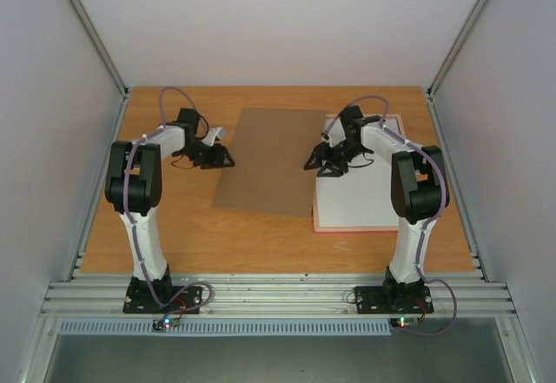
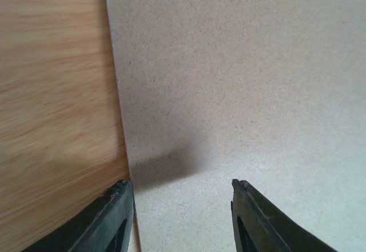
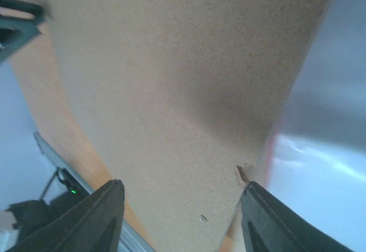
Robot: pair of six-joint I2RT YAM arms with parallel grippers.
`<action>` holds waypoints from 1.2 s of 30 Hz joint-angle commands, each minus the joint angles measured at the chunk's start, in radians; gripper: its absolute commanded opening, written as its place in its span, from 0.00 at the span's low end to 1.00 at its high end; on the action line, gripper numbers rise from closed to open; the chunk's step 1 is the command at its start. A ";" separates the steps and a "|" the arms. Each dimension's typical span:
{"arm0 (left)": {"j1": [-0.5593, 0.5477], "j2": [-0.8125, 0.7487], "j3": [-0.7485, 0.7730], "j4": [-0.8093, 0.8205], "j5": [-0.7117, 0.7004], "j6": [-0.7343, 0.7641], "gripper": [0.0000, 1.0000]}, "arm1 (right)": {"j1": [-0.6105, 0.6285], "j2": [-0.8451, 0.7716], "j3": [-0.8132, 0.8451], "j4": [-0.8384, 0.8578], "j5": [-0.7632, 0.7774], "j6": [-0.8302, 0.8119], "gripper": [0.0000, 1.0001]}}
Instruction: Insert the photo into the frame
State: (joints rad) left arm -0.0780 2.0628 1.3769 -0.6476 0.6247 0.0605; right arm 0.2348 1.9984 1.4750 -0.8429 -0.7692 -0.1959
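Note:
The pink frame (image 1: 352,228) lies flat on the right of the table. A white sheet (image 1: 360,196) fills it; I cannot tell whether this is the photo's plain back, and no seascape picture shows. The brown backing board (image 1: 269,161) lies in the middle, its right edge at the frame's left edge. My left gripper (image 1: 224,159) is open and empty over the board's left edge (image 2: 123,126). My right gripper (image 1: 320,168) is open and empty over the board's right edge (image 3: 251,166), beside the frame's pink rim (image 3: 270,149).
The wooden table (image 1: 174,227) is walled in by white panels on the left, back and right. A metal rail (image 1: 278,296) carrying both arm bases runs along the near edge. The left gripper's fingers (image 3: 17,26) show at the top left of the right wrist view.

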 commanded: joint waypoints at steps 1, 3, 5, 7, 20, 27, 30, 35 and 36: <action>-0.087 0.099 -0.013 -0.038 0.127 -0.038 0.48 | -0.006 -0.051 -0.035 0.024 -0.046 -0.054 0.53; -0.088 0.104 -0.008 -0.040 0.127 -0.041 0.48 | -0.025 -0.039 -0.038 0.031 -0.037 -0.050 0.49; -0.087 0.108 -0.004 -0.044 0.126 -0.042 0.48 | -0.040 -0.019 -0.033 0.033 -0.028 -0.049 0.48; -0.088 0.112 -0.002 -0.050 0.121 -0.041 0.48 | -0.055 0.003 -0.026 0.035 -0.019 -0.044 0.47; -0.088 0.111 -0.005 -0.055 0.078 -0.047 0.49 | -0.106 0.054 -0.016 0.025 0.089 -0.039 0.62; -0.088 0.112 -0.003 -0.057 0.075 -0.047 0.49 | -0.105 0.066 0.004 0.023 0.072 -0.025 0.53; -0.088 0.108 -0.006 -0.055 0.075 -0.047 0.49 | -0.106 0.035 0.000 0.042 0.017 -0.024 0.38; -0.088 0.096 -0.012 -0.049 0.082 -0.047 0.49 | -0.105 -0.067 -0.025 0.112 -0.090 -0.008 0.21; -0.088 0.091 -0.014 -0.046 0.084 -0.047 0.50 | -0.105 -0.085 -0.027 0.124 -0.102 -0.004 0.17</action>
State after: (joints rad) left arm -0.1429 2.1078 1.4044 -0.6449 0.7444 0.0246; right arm 0.1040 2.0319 1.4372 -0.8192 -0.6903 -0.2184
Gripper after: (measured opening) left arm 0.491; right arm 0.224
